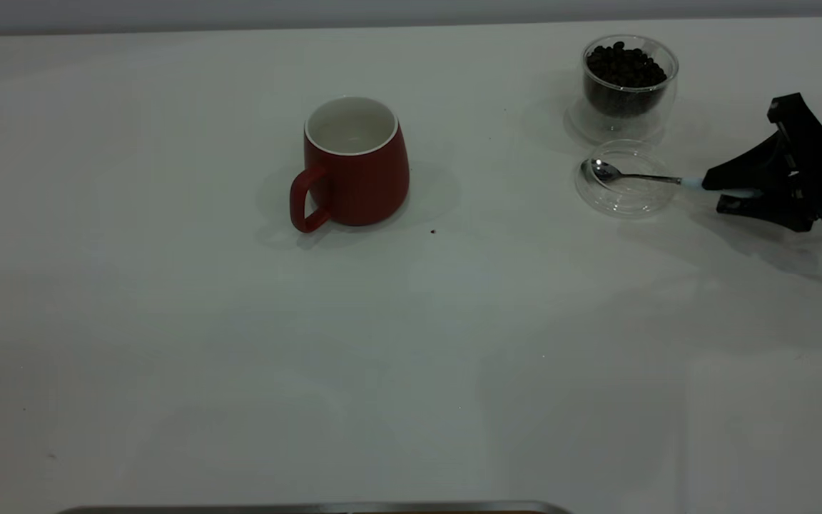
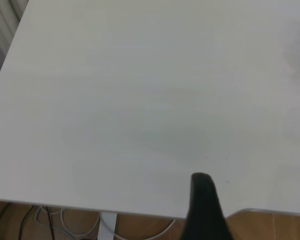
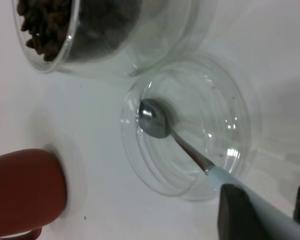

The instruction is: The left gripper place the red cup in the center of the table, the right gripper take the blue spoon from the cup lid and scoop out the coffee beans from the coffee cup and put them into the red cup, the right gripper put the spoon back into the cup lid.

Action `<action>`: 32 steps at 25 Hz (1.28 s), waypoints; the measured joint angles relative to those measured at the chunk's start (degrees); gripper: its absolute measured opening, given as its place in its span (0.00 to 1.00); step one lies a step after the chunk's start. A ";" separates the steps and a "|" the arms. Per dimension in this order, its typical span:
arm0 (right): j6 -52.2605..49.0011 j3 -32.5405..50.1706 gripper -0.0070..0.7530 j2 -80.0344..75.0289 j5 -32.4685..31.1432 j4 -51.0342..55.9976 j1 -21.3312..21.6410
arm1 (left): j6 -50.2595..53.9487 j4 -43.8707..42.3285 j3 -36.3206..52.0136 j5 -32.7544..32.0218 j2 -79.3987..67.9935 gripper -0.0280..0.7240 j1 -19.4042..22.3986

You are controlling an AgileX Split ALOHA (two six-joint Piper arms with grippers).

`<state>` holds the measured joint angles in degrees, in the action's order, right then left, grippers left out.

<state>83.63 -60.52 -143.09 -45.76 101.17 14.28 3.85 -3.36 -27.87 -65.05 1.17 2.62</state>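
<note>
Red cup [image 1: 357,164] stands upright near table [image 1: 168,343] center, handle toward the camera-side left; looks empty inside, so placement step reads as done.

Right gripper [image 1: 716,193] sits at the far right edge, low over the table, fingers straddling the pale blue handle end of the blue spoon [image 1: 636,176]. Right wrist view shows one finger [image 3: 240,217] beside the handle and a gap on either side, so jaws parted around it, no longer clamped (contact not certain).

Spoon bowl rests inside the clear cup lid [image 1: 625,187], handle runs out over the lid rim straight toward the right gripper. Long axis roughly left-right in exterior view, in line with the gripper's reach. Judgement: the next move is pulling away from the handle.

Coffee cup [image 1: 628,78] with beans stands just behind the lid, nearly touching. Red cup well apart to the left.

Left gripper [image 2: 204,200]: only a dark finger over bare table, state cannot be told; parked, out of the exterior view.
</note>
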 joint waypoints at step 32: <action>-2.59 0.76 0.79 17.19 17.34 -14.86 -1.20 | -0.05 0.00 0.00 0.00 0.00 0.82 0.00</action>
<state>81.04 -59.77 -125.90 -28.42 86.31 13.08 3.80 -3.36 -27.87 -65.05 1.17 2.62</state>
